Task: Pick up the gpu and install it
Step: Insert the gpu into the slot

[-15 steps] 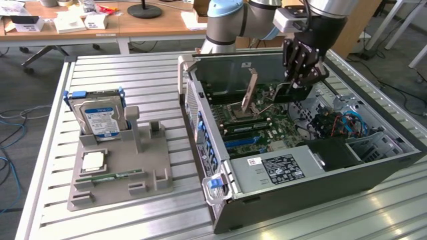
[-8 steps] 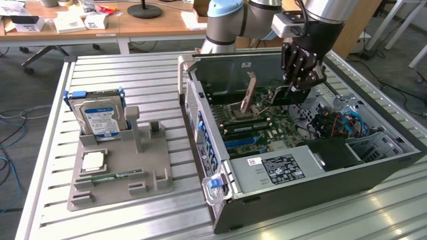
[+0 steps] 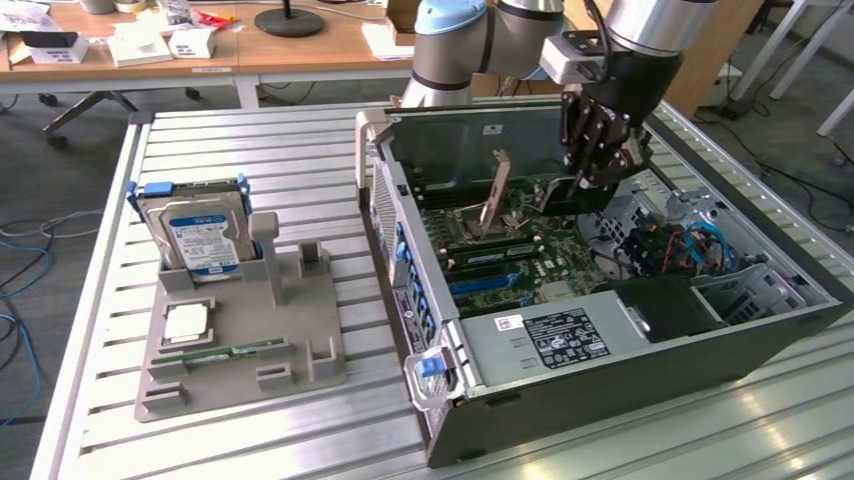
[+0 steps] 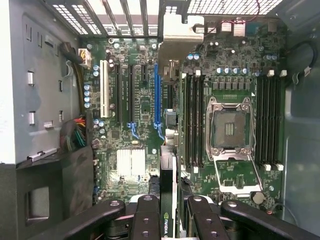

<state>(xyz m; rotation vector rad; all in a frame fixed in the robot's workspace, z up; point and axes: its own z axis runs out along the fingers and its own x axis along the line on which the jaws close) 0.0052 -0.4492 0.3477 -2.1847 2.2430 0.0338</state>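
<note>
GPU (image 3: 577, 195) hung inside the open computer case (image 3: 587, 370) in the exterior view, gripped by the tool (image 3: 594, 180), which was closed on the card above the motherboard (image 3: 534, 250). The power supply (image 3: 554, 335) sat toward the near wall. Out on the slatted surface (image 3: 267, 140) stood a grey fixture (image 3: 240, 330) with a hard drive (image 3: 200, 235) and a green memory stick (image 3: 220, 352), well apart from the work.

From the wrist view I saw the GPU (image 4: 167, 200) edge-on between the tool (image 4: 172, 212) halves, lying close beside the long blue slot (image 4: 157, 95). My worry was alignment: if the card edge sat slightly off the slot, pressing down could jam it or make it slip in the grip. The memory slots (image 4: 192, 120) crowded one side, the open CPU socket (image 4: 229, 127) lay beyond them, and a cable bundle (image 4: 75, 135) sat off to the other side.
</note>
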